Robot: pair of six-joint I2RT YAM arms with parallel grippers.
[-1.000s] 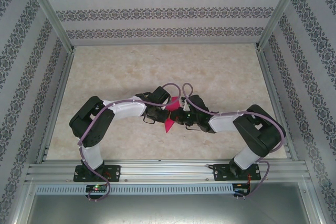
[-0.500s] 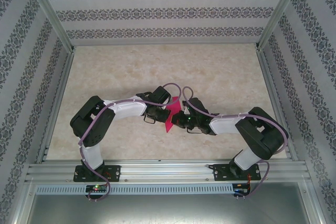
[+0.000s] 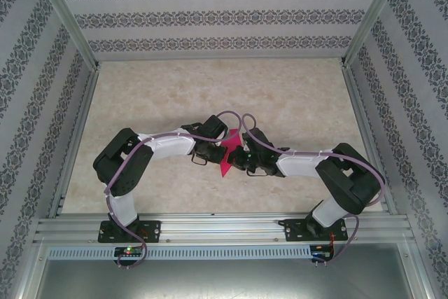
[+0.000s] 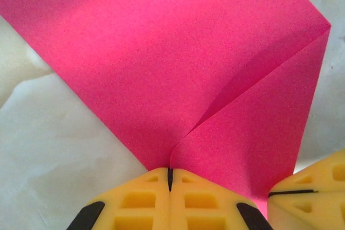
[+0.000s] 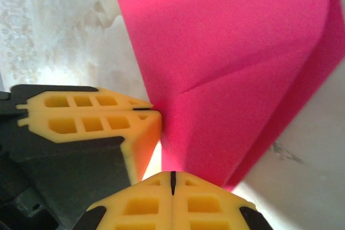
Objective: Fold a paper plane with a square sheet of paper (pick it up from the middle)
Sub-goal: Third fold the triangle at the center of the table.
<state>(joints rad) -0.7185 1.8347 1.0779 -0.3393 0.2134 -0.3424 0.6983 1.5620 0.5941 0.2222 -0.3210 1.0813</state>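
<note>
Setting: Pale marbled table (image 3: 280, 96) boxed in by patterned walls (image 3: 224, 19); both arms reach in and meet near the table's middle.

Left gripper (image 4: 170, 179): jaws fully closed, yellow pads pressed flat together. An edge of the pink sheet (image 4: 161, 68) is pinched in the seam between them.

Right gripper (image 5: 172, 179): jaws also fully closed. The lower edge of the sheet runs down into its pads at twelve o'clock, so it appears to be nipping the paper too.

Gripper spacing: almost touching. The right gripper's pad sits at four o'clock in the left wrist view, and the left gripper sits at nine o'clock in the right wrist view.

Sheet against the grippers: it fans away from both sets of pads towards twelve o'clock and is lifted partly off the table. A soft crease (image 4: 242, 84) runs from the left pinch out towards the corner at two o'clock.

Sheet on the table: from overhead it sits between the two wrists, its free point hanging towards six o'clock.

Just changed: over the last second the right arm has edged towards six o'clock, sinking slightly. Neither grip has let go.

Meaning for the task: holding the two pinches close together probably doubles the paper over along that crease. This looks like an early fold being formed, since the paper is still a bent sheet and not a dart.
</note>
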